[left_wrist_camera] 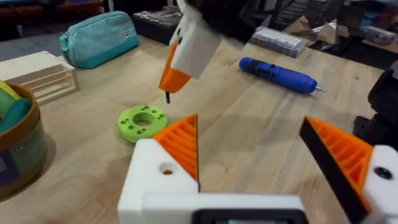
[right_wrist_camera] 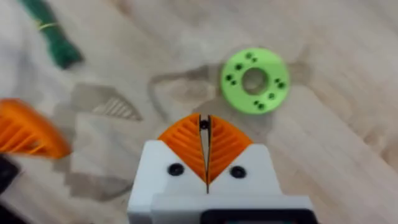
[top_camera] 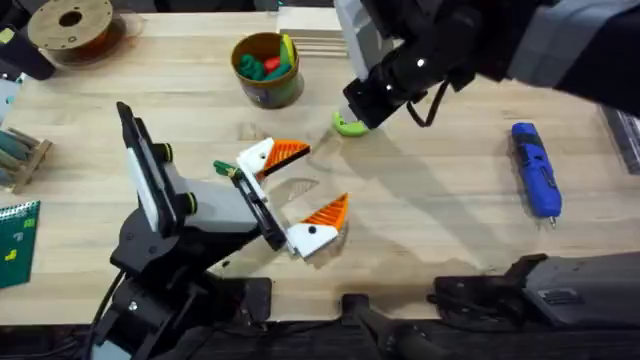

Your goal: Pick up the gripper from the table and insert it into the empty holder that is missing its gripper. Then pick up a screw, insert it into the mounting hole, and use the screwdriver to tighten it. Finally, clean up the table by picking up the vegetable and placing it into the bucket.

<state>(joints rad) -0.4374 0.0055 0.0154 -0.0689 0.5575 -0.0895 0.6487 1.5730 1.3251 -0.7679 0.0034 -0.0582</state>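
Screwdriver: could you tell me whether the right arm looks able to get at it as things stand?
Probably yes: the screwdriver lies alone on that arm's side, nothing over it. But the right hand is shut on what looks like a screw, so it is not free.

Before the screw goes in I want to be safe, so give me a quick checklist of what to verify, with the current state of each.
1. Screw gripped: ok, pinched at the tips of the shut right gripper.
2. Orange pads on both fingers of the open left gripper: ok.
3. Mounting hole in view: ok; whether it is empty, cannot tell.
4. Screwdriver free to grab: ok, lying alone on the table.
5. Vegetable in the bucket: not ok, it lies on the table.
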